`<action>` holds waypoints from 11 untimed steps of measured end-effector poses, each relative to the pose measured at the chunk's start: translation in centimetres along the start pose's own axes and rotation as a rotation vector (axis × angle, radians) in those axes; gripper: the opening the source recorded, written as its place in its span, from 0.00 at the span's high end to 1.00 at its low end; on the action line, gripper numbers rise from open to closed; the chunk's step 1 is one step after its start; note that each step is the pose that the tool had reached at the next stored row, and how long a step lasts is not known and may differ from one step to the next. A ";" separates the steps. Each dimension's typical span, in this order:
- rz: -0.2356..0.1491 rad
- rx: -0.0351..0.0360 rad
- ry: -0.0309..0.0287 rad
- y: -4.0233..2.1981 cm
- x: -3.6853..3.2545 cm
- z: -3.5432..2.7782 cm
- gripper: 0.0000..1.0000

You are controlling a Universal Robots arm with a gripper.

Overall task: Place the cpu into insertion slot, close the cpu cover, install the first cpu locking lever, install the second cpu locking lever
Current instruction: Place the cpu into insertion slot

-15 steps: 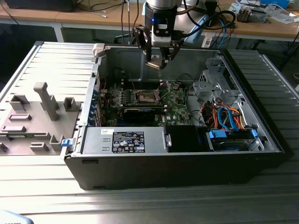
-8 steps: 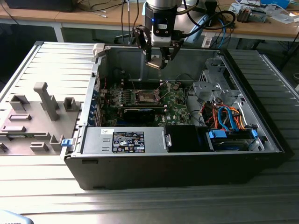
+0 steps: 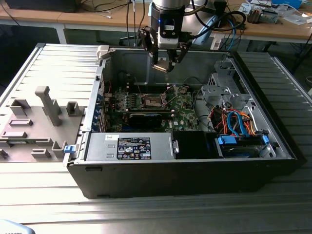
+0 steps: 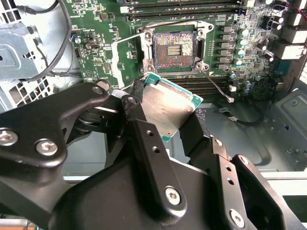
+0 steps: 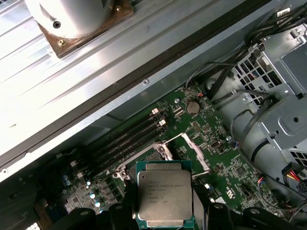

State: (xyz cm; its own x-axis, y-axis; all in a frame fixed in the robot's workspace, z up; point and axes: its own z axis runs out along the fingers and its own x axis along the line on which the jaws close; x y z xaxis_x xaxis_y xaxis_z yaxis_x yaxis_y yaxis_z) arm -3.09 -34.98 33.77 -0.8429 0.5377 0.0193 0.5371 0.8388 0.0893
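Your hand (image 3: 163,62) clamps the cpu (image 5: 164,196) by opposite edges, metal top up, with the uncovered insertion slot (image 3: 152,101) at 6 o'clock in the exterior view, presumably to seat it flat.

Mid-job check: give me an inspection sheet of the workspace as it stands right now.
Surface: grey ribbed metal table with an open computer case lying on it.
Job's things: cpu held in the air above the motherboard; insertion slot bare; cpu cover raised open.
Clutter: grey fixture blocks on the exterior view's left.
Grippers: pincer shut on the cpu.
Cables: orange and blue cables inside the case, apart from the slot.
Surroundings: workbench behind, with hanging cables.
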 end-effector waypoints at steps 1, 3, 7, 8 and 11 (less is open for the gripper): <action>0.001 0.0000 0.0000 0.00 0.00 0.00 0.45; 0.001 0.0000 -0.0001 0.00 0.00 0.00 0.45; 0.003 0.0000 -0.0003 0.00 0.00 0.00 0.45; 0.004 -0.0001 -0.0003 0.00 0.00 0.00 0.45; 0.005 -0.0001 -0.0005 0.00 0.00 0.00 0.45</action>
State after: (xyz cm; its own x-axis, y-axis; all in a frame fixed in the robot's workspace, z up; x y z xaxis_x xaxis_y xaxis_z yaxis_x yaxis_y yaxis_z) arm -3.09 -34.98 33.76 -0.8401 0.5421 0.0193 0.5415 0.8359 0.0893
